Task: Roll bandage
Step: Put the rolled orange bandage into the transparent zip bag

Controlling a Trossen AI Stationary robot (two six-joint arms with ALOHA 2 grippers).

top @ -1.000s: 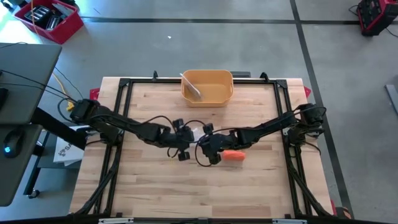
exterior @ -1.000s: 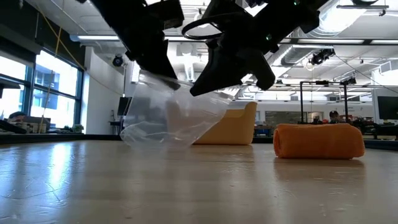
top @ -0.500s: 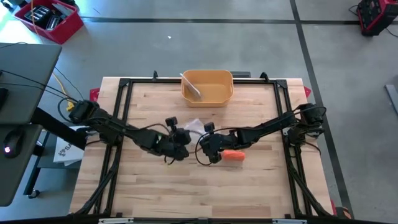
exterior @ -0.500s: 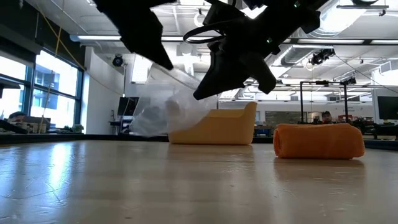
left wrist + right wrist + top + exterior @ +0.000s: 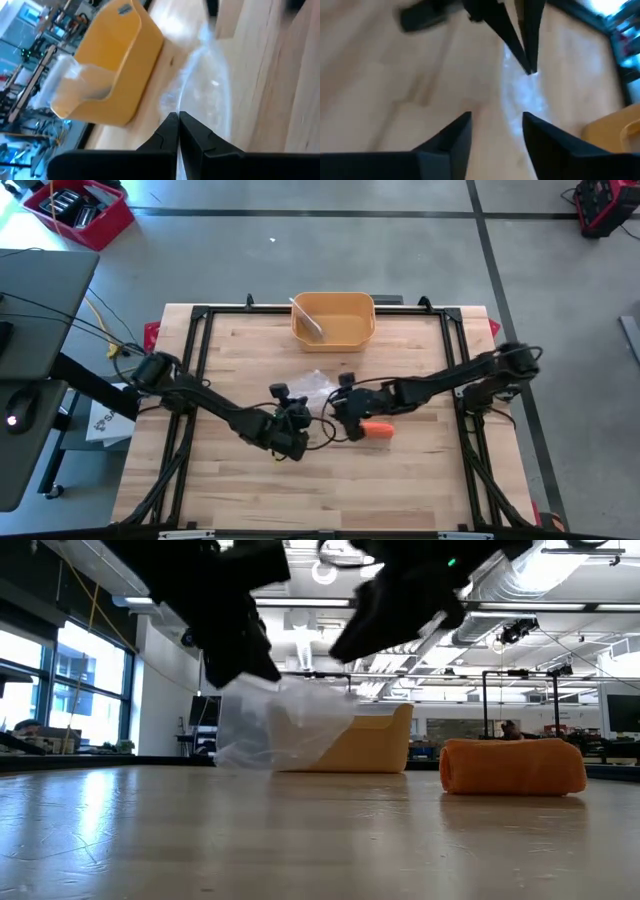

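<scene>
Nearest the front edge of the wooden bench (image 5: 300, 490), nothing is lying; the work is happening at mid-bench. There the left hand (image 5: 291, 438) is clenching the thin edge of a clear plastic bag (image 5: 313, 388), its two fingers (image 5: 170, 134) pressed together on the film in its own wrist view, and the bag is trailing away from it toward the far side. Just beside it, the right hand (image 5: 345, 418) is hovering released, its fingers (image 5: 452, 137) standing apart with nothing between them while it looks down on the left hand's tips and the crumpled film.

The orange bandage (image 5: 513, 766) is lying on the bench touching or just beside the right hand's near side, and it is already looking like a tight, finished roll. So the rolling itself is appearing done; what is seeming to remain is getting the roll into the bag, which is not yet holding anything that I can make out, and perhaps setting it away afterwards.

Farther back, at the far edge, a yellow bin (image 5: 334, 319) is sitting with a pale, clear-looking item resting inside it.

Counted: one bandage roll, one plastic bag, one bin, two arms.
</scene>
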